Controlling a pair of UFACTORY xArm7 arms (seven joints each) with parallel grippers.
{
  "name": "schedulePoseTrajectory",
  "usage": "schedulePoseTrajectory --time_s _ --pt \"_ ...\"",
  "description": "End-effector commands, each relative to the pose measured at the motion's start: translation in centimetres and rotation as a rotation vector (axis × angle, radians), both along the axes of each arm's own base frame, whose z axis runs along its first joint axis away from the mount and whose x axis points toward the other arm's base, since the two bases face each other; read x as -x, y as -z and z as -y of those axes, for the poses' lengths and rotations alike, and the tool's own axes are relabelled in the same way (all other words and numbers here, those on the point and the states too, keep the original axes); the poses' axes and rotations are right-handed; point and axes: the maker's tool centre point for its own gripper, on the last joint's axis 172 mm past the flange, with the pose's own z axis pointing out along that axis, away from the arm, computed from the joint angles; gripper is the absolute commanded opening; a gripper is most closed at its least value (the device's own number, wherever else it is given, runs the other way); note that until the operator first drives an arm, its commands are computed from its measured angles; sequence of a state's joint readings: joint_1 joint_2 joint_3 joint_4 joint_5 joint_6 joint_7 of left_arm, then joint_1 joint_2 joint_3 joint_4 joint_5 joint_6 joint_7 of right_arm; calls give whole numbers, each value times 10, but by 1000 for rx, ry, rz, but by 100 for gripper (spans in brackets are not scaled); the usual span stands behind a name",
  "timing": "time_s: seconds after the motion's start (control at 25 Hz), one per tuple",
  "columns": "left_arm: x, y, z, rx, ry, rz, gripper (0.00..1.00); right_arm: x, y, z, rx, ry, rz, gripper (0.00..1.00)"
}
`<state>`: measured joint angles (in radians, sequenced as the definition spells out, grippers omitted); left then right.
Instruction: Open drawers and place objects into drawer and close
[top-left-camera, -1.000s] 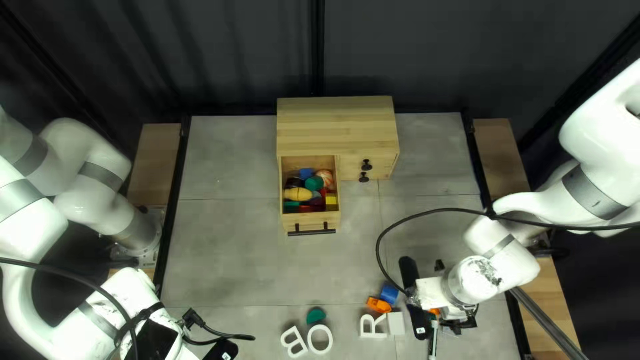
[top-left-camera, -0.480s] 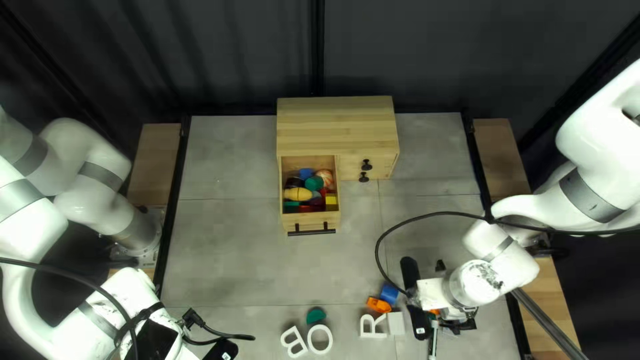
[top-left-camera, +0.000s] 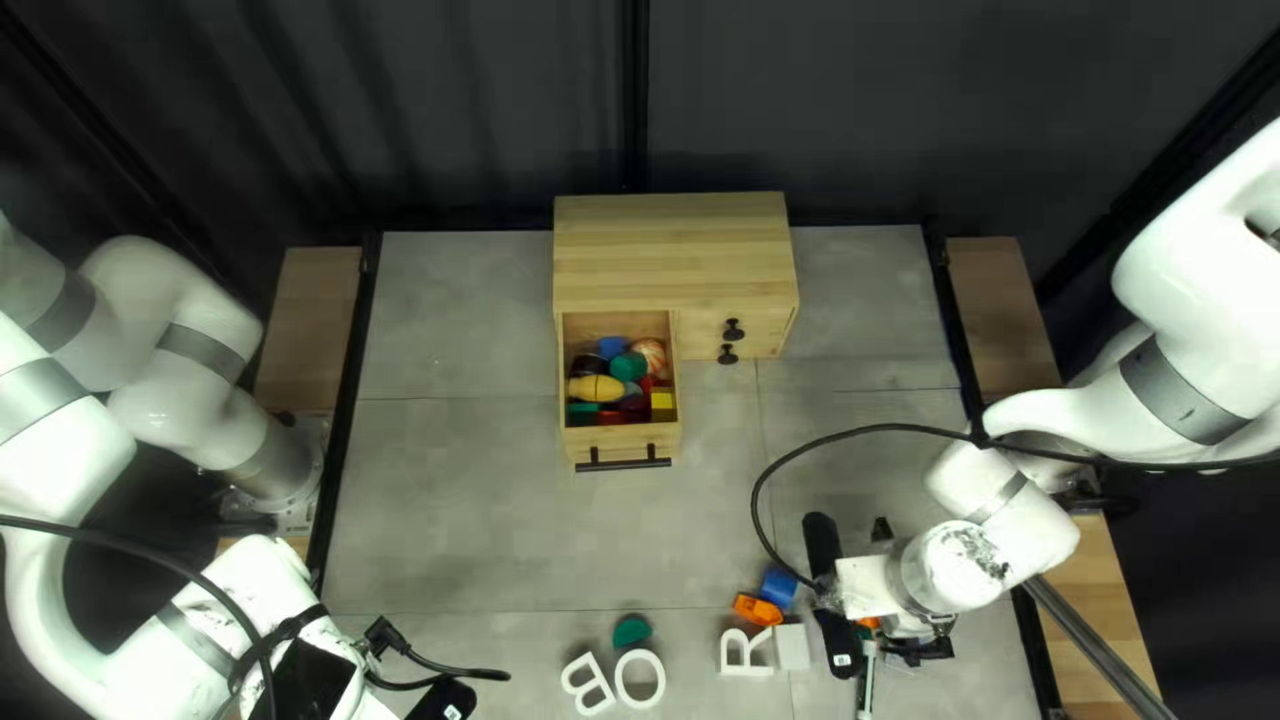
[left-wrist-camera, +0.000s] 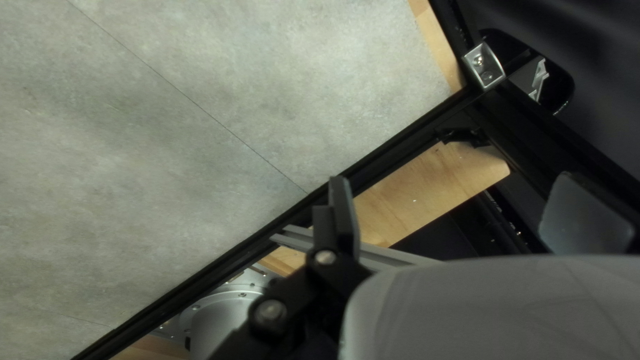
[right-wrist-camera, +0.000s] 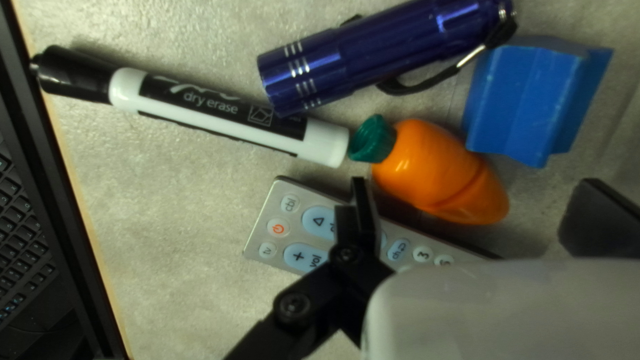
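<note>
The wooden cabinet [top-left-camera: 674,254] has its left drawer [top-left-camera: 620,436] pulled out, full of colourful toys; the front with two black knobs is closed. At the lower right of the top left view, my right gripper [top-left-camera: 870,583] hangs over small items. In its wrist view the right gripper [right-wrist-camera: 477,210] is open above an orange carrot [right-wrist-camera: 433,170], with a grey remote [right-wrist-camera: 300,223], a marker [right-wrist-camera: 220,110], a blue flashlight [right-wrist-camera: 387,53] and a blue block [right-wrist-camera: 527,100] around it. My left gripper [top-left-camera: 354,667], at the lower left, shows in its wrist view as an open gripper [left-wrist-camera: 463,213] holding nothing.
Near the table's front edge lie white letters B [top-left-camera: 587,683], O [top-left-camera: 640,678] and R [top-left-camera: 744,652], a white cube [top-left-camera: 792,647], a green piece [top-left-camera: 632,631] and an orange piece [top-left-camera: 758,610]. A black cable [top-left-camera: 854,428] arches beside the right arm.
Over the last second my right gripper has shifted very slightly to the right in the top left view. The left arm, the drawer and the loose items look unmoved.
</note>
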<state>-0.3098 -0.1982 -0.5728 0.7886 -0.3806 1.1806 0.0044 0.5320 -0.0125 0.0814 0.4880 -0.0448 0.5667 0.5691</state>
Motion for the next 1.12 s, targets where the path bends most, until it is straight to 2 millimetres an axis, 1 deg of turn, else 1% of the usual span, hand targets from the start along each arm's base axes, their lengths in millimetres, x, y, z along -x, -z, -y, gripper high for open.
schedulePoseTrajectory --time_s 0.04,0.2,0.28,0.4,0.44,0.56,0.6,0.64,0.72,0.76,0.8,0.88,0.92,0.96,1.04,1.08,1.12 --pt "0 0 0 0 0 0 100 -1 -1 0 0 -1 2 42" --pt "0 0 0 0 0 0 100 -3 -11 4 5 -3 6 42" --pt "0 0 0 0 0 0 100 -5 -17 7 8 -4 6 40" --pt "0 0 0 0 0 0 100 -11 -34 15 23 -5 1 38" --pt "0 0 0 0 0 0 100 -13 -41 17 28 -5 0 36" --pt "0 0 0 0 0 0 100 -19 -59 26 46 -3 -2 38" --pt "0 0 0 0 0 0 100 -21 -67 31 55 1 -1 38" --pt "0 0 0 0 0 0 100 -24 -75 37 62 5 2 35" --pt "0 0 0 0 0 0 100 -33 -91 53 78 16 17 33" --pt "0 0 0 0 0 0 100 -37 -97 60 84 20 24 21" --pt "0 0 0 0 0 0 100 -48 -111 72 96 28 41 16" --pt "0 0 0 0 0 0 100 -71 -133 96 118 35 65 16" --pt "0 0 0 0 0 0 100 -84 -144 107 128 35 75 19" --pt "0 0 0 0 0 0 100 -92 -151 114 135 34 81 18" --pt "0 0 0 0 0 0 100 -127 -182 140 163 25 101 16" --pt "0 0 0 0 0 0 100 -134 -187 144 171 21 106 16" --pt "0 0 0 0 0 0 100 -155 -204 159 187 10 118 17"
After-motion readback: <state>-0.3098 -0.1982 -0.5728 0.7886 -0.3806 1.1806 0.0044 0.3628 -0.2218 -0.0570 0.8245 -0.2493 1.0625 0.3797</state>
